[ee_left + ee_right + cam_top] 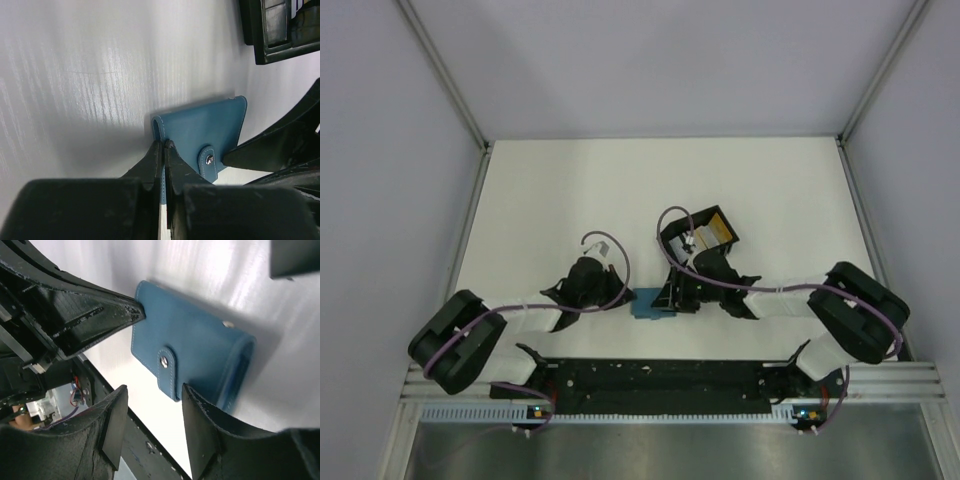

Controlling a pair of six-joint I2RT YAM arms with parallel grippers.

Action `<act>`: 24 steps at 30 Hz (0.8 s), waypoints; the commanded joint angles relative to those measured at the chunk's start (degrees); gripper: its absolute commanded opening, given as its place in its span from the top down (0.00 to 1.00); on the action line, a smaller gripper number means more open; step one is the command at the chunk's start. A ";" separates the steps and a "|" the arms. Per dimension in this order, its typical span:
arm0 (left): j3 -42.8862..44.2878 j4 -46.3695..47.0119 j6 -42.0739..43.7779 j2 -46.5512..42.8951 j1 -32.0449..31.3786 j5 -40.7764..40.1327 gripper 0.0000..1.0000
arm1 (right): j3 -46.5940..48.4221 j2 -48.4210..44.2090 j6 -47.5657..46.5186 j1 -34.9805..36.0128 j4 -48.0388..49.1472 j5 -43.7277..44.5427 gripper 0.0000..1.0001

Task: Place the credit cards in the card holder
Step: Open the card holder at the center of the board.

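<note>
The teal-blue card holder (648,304) lies closed on the white table between my two grippers. In the left wrist view my left gripper (164,145) is shut on the near edge of the card holder (202,125). In the right wrist view my right gripper (152,402) is open, its jaws either side of the snap tab end of the card holder (192,342); nothing is held. The left gripper's fingers (107,315) pinch the holder's corner there. An orange-yellow card (719,232) and a paler card show inside the black tray (672,232).
The black tray stands just behind the right gripper and shows at the top right of the left wrist view (280,35). The black rail (650,378) with the arm bases runs along the near table edge. Grey walls enclose the table.
</note>
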 commanded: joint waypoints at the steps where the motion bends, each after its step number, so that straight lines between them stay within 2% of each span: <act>1: -3.49 -5.84 -2.25 0.62 -0.78 -3.23 1.00 | -0.32 -5.91 -0.85 1.05 -8.21 6.65 0.52; 8: -4.02 -4.70 -4.00 -0.79 -1.74 -4.20 1.00 | 0.74 1.81 1.60 1.40 -0.67 0.33 0.54; 17: -5.96 -1.44 -8.66 -1.85 -3.59 -6.49 1.00 | 2.41 7.44 4.50 3.69 3.02 -1.70 0.61; 21: -6.22 -1.18 -9.81 -2.20 -4.20 -7.37 1.00 | 2.50 8.67 4.59 3.60 5.40 -2.75 0.66; 24: -6.22 -1.27 -10.33 -2.37 -4.38 -7.81 1.00 | 3.81 9.55 2.49 3.86 3.56 -2.58 0.79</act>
